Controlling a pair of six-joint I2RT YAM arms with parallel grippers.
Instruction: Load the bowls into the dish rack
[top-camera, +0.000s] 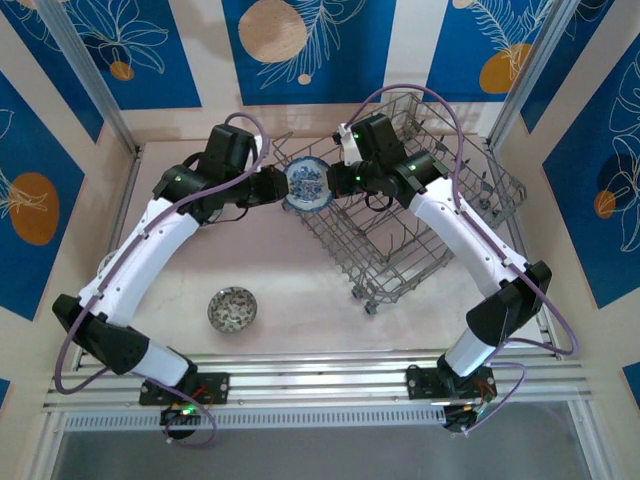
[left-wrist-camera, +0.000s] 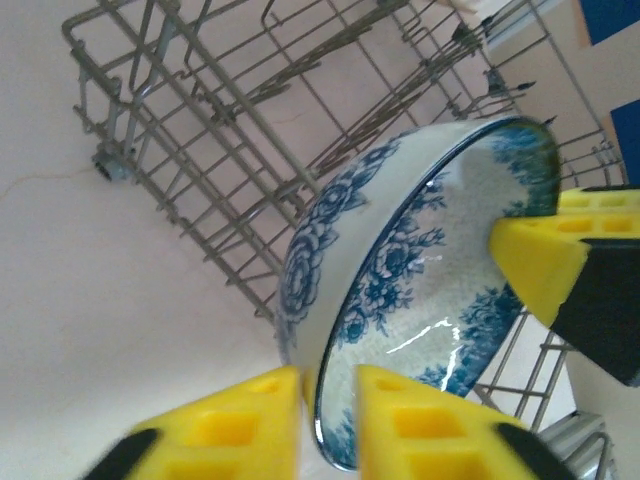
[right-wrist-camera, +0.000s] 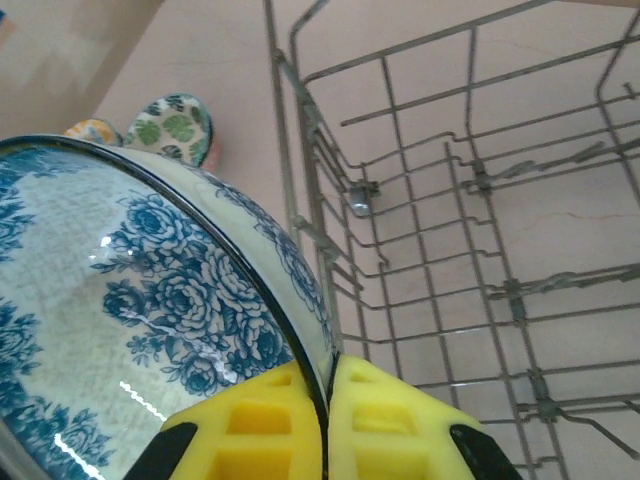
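A blue-and-white floral bowl hangs on edge in the air at the left corner of the grey wire dish rack, between my two grippers. My right gripper is shut on its rim, one pad inside and one outside. On the opposite side, my left gripper straddles the rim of the bowl with its jaws slightly apart, and a gap shows at the inner pad. A right-gripper pad shows on the far rim. Another patterned bowl sits on the table near the front left.
The rack stands at an angle at the back right, its upright tines bare where they show. A green-leaf bowl and part of a yellowish one lie on the table beyond the held bowl. An aluminium rail runs along the front edge.
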